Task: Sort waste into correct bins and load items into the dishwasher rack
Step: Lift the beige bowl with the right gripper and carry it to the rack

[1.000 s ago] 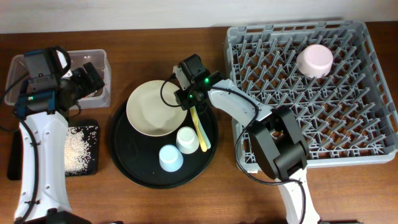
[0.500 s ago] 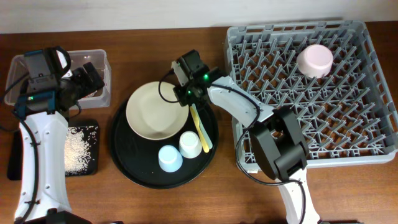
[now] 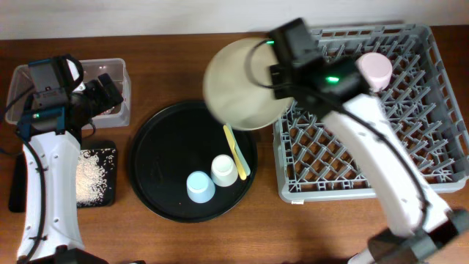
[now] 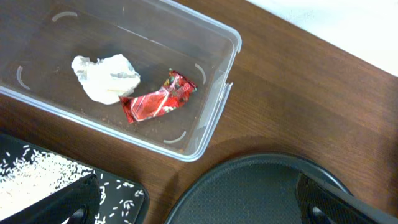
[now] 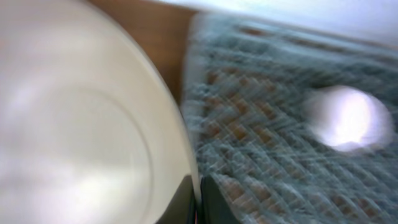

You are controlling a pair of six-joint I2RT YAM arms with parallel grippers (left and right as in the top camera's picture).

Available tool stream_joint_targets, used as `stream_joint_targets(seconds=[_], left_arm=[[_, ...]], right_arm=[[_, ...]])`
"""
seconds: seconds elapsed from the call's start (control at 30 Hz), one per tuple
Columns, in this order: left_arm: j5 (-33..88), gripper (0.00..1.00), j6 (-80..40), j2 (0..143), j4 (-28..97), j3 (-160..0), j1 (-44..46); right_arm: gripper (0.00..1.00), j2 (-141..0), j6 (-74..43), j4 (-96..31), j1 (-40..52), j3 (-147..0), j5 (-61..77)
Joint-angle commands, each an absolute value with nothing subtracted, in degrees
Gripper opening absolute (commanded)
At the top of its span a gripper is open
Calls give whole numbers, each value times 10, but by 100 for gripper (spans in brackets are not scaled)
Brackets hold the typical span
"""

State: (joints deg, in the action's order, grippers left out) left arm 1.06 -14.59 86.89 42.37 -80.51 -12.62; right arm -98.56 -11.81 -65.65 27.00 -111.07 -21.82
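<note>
The red wrapper (image 4: 158, 102) carries print too small to read. It lies touching the crumpled tissue (image 4: 106, 78) in the clear box (image 4: 217, 93), which stands on the tabletop (image 4: 298, 81) beyond the left edge of the round black tray (image 3: 146, 169). The left end effector (image 3: 106, 92) hovers over that box, fingers spread wide and holding nothing. Just left of the tray, the flat black tray (image 4: 127, 196) holds the rice (image 4: 31, 174).

Beyond the tray's far right rim, the right end effector (image 5: 198, 199) pinches the rim of the cream bowl (image 3: 242, 81); the bowl overlaps the left edge of the dishwasher rack (image 3: 410, 147), right of the tray. The pink bowl (image 3: 374, 67) sits in the rack's far part.

On the tray's near right side stand the white cup (image 3: 224, 169) and blue cup (image 3: 200, 186), touching, with the yellow utensil (image 3: 236, 150) just beside them; the tray's left half is bare.
</note>
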Motion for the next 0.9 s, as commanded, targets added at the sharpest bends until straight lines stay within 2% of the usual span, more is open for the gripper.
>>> stream_joint_targets(seconds=[0.0,0.1,0.2,0.33,0.53,0.7,0.87], left_arm=[[11,99,-145,867,423,-813,-128],[11,99,-145,867,423,-813,-128],[11,99,-145,867,423,-813,-128],[11,99,-145,867,423,-813,-128],[11,99,-145,867,423,-813,-128],[11,99,-145,867,423,-813,-128],[11,99,-145,867,423,-813,-128]], right_arm=[[4,-919,-156,-739,216,-1122,-388],[4,-903,-156,-820,142,-1122,-415],[4,-903,-156,-879,4,-1122,-434],[4,-904,-256,-919,-143,-1122,-537],[4,-906,-415,-914,-248,-1110,-588],[4,-969,-413,-901,-261,-1100,-588],[4,-1091,-343,-904,-208,-1100,-603]])
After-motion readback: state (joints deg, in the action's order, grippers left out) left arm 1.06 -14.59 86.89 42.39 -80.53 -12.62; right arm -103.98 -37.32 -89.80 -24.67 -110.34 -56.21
